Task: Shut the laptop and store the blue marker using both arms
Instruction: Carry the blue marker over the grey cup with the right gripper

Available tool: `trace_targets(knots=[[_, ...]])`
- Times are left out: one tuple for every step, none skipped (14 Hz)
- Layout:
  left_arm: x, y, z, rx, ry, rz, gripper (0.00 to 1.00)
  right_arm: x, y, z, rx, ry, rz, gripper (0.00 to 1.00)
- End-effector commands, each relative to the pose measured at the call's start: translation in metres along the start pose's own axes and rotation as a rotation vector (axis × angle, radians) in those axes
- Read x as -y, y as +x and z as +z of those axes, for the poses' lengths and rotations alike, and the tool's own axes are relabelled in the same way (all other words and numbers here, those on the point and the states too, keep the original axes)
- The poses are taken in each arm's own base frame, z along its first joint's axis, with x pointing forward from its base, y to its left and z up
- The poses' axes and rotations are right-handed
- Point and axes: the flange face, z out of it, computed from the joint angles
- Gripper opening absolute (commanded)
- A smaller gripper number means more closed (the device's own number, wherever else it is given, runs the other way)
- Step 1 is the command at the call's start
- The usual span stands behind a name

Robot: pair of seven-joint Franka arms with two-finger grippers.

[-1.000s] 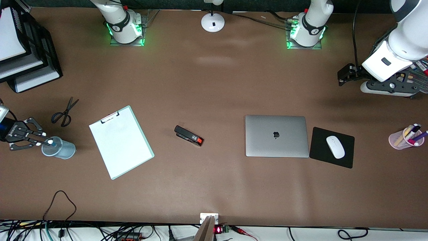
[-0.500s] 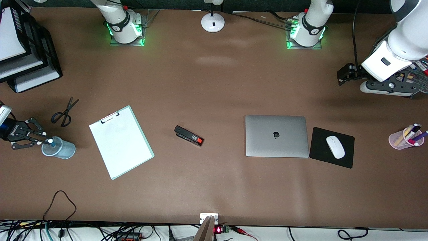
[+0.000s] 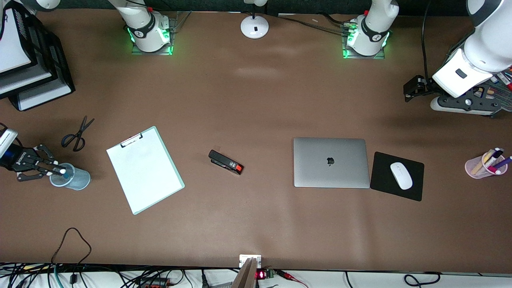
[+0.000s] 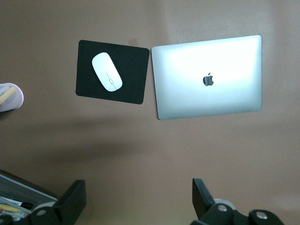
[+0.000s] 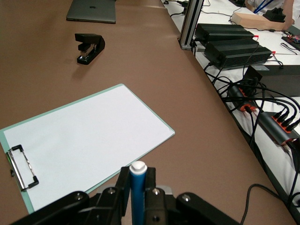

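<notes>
My right gripper (image 3: 56,171) is clenched on the blue marker (image 5: 138,194), which stands upright between the fingers (image 5: 123,187) over the mouth of the pale blue cup (image 3: 71,179) at the right arm's end of the table — only the marker's white tip and a short blue length show, the rest is hidden by my own black linkage. My left gripper (image 4: 136,199) has its jaws spread wide with nothing between them, hanging over bare table toward the left arm's end; its fingers (image 4: 72,201) are cut off at the wrist picture's edge.

Beside the cup, toward the table's middle, lies the clipboard (image 3: 145,169), then the black stapler (image 3: 225,161). Farther on toward the left arm's end sits the laptop (image 3: 330,162), lid fully down, logo up — the mouse pad (image 3: 385,182) lies just beside it with the white mouse (image 3: 401,175) on it. A pink pen cup (image 3: 478,168) stands well apart from the laptop; its pens are too small to sort.
</notes>
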Motion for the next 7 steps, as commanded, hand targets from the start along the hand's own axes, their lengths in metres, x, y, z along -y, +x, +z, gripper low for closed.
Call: trace_targets(knots=[[-0.003, 0.003, -0.006, 0.008, -0.022, -0.002, 1.0, -0.008, -0.013, 0.0, -0.035, -0.032, -0.015, 0.01], [-0.002, 0.003, -0.006, 0.007, -0.022, -0.004, 1.0, -0.008, -0.017, 0.002, -0.038, -0.034, -0.016, 0.01], [-0.003, 0.003, -0.007, 0.005, -0.022, -0.001, 1.0, -0.006, -0.021, 0.0, -0.038, -0.037, -0.021, 0.01], [-0.003, 0.003, -0.006, 0.008, -0.022, -0.002, 1.0, -0.005, -0.025, 0.003, -0.038, -0.034, -0.016, 0.01], [-0.003, 0.003, -0.006, 0.008, -0.022, -0.002, 1.0, -0.003, -0.031, 0.001, -0.038, -0.037, -0.008, 0.01], [-0.003, 0.003, -0.006, 0.007, -0.022, -0.002, 1.0, -0.002, -0.035, 0.001, -0.034, -0.041, -0.004, 0.01], [-0.001, 0.003, -0.006, 0.008, -0.022, -0.005, 1.0, 0.0, -0.041, 0.002, -0.035, -0.04, 0.003, 0.01]])
